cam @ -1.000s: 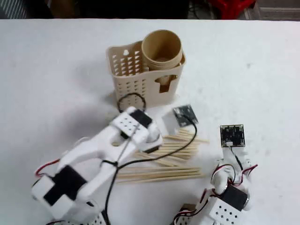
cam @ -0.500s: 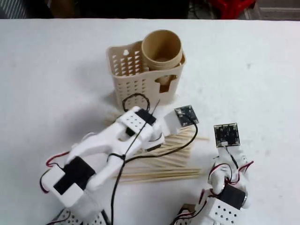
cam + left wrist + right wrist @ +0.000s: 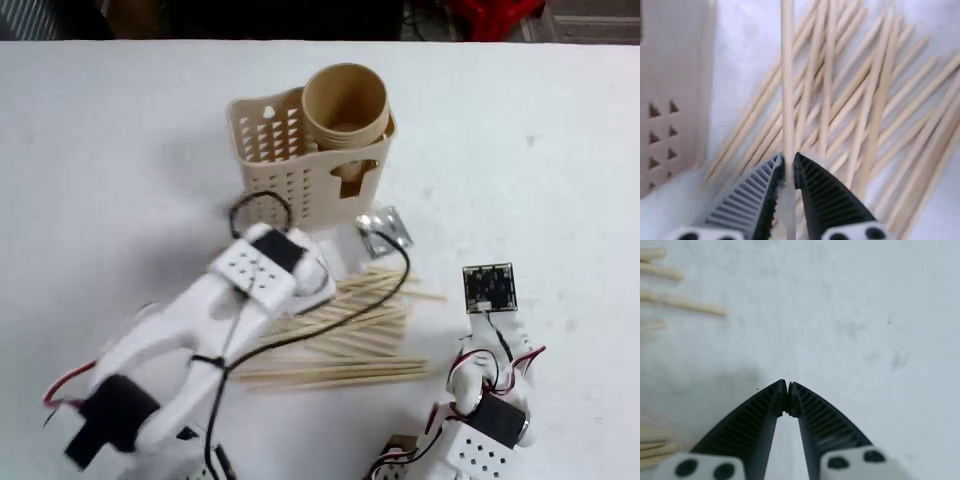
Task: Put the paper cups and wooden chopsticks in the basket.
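1. Left arm [image 3: 190, 340] lies from near-left toward centre. Left gripper [image 3: 789, 169] pinches one wooden chopstick [image 3: 786, 75] near its end. The stick runs straight out from the jaws, over the pile.
2. Step in hand, my read: get this stick into the basket [image 3: 275, 175]. The stick is thin and smooth, so it could swivel; keep the pinch firm. Lift clear so it drags no others, tip it end-down over the basket's open left half, and release low.
3. The basket is beige rigid plastic with perforated walls, at centre, just far of the pile.
4. Paper cups [image 3: 345, 100] are tan and nested in the basket's right end, rim above the wall.
5. Chopstick pile [image 3: 350, 330] is pale, straight wood, fanned and crisscrossed on the white matte table [image 3: 120, 150].
6. Right gripper [image 3: 786, 400] has black ribbed jaws pressed together on nothing, near-right over bare table, right of the pile.
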{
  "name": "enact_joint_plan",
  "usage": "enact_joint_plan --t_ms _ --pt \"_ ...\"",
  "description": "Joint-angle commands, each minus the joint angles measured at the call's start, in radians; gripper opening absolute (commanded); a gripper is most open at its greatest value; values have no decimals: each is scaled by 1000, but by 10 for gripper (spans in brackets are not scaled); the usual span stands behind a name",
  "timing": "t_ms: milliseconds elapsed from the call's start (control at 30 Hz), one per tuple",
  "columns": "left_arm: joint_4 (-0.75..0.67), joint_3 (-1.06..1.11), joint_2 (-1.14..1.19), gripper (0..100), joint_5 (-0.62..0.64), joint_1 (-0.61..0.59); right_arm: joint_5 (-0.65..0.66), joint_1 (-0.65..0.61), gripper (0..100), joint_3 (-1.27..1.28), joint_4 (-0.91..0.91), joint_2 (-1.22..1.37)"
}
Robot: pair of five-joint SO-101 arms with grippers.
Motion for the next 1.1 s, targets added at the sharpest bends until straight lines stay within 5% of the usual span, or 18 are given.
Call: enact_joint_plan --t_ms 0,500,700,1067 --pt "15 -5 -147 23 14 -94 -14 8 18 8 -13 -2" --pt "46 58 -716 23 184 -96 -18 7 18 8 -13 -1" --pt "37 -100 -779 23 252 -101 -18 7 18 8 -13 -1" --pt "-572 -109 -630 23 296 -168 -18 7 18 8 -13 -1"
